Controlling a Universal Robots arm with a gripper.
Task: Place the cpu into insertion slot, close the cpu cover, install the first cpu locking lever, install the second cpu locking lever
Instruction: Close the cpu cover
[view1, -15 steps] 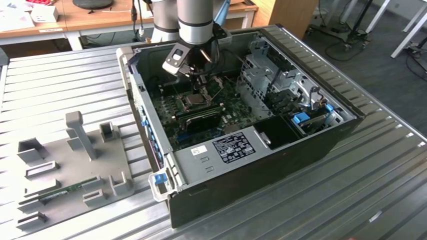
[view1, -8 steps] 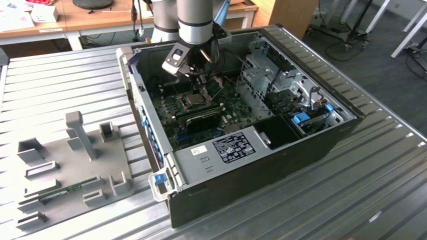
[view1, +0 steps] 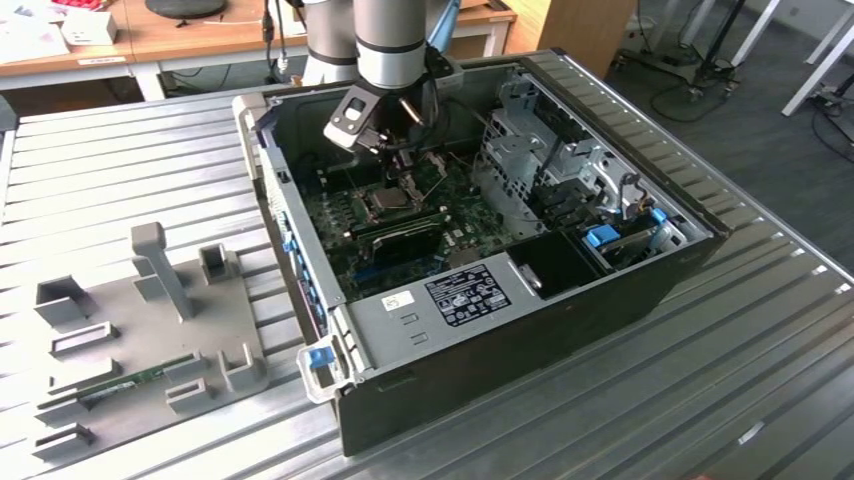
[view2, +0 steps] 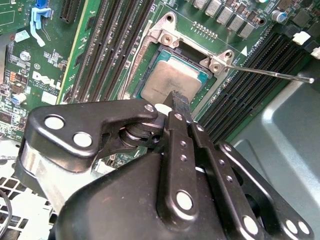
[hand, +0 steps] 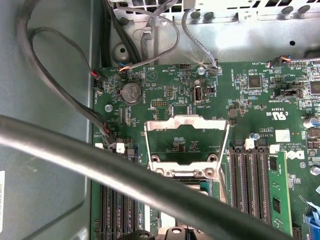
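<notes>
Pincer (view2: 177, 100) closed: in the second wrist view both fingers meet in one narrow black tip, with nothing gripped between them. The tip hangs over the near edge of the cpu (view2: 171, 80); whether it touches or leaves a small gap, cannot tell.

Cpu lies flat and square in the insertion slot (view2: 186, 50), directly under the fingertip, dull metal top facing up. Seating looks level.

Cpu cover (hand: 187, 121) is not closed. In the first wrist view the silvery frame stands raised on its hinge at the slot edge farthest from the pincer, and green board shows through its window.

Locking lever (view2: 270, 73) (only one made out with confidence): a thin bright rod that runs from a slot corner out and away from the pincer, above the black memory slots (view2: 245, 95). It is loose, not hooked down.

In the exterior view the arm reaches down into an open computer case (view1: 627, 290) lying on its side on a ribbed metal table (view1: 747, 380), with the pincer right above the slot. A grey fixture plate (view1: 147, 330) sits on the table well apart from the pincer, outside the case.

Also noted in the first wrist view: a thick dark cable (hand: 100, 160) crosses close in front of the board, a coin cell (hand: 131, 91) lies beyond the raised cover, and a green memory stick (hand: 277, 197) stands in a slot beside the socket.
</notes>
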